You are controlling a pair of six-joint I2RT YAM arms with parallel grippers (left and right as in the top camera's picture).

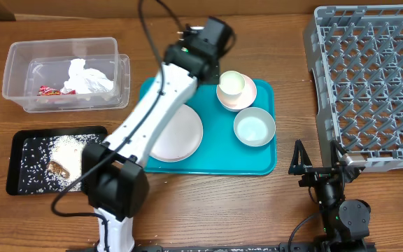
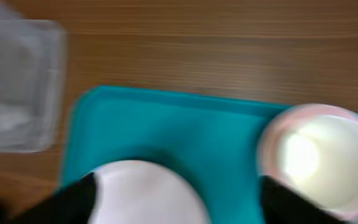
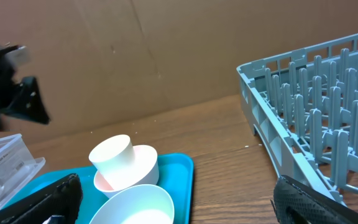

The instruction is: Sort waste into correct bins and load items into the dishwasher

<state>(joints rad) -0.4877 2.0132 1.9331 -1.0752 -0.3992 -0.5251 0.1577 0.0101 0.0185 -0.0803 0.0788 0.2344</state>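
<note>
Clear plastic tub with a rounded rim, far left on the wood-grain counter. Inside it: crumpled white napkin and small shiny red wrapper. Shallow black tray just in front of the tub, holding scattered white rice-like crumbs and brownish scraps. Flat teal tray mid-counter carries the dishes:
- round white plate, partly under the left arm
- small white cup sitting in a pale pink bowl
- smooth grey-blue bowl just beside the pink one

Grey plastic dish rack at far right, a square lattice with upright pegs and raised sides. Left pincer is over the teal tray, fingers apart; its wrist view is blurred. Right pincer is low near the rack's front corner, fingers spread wide.
</note>
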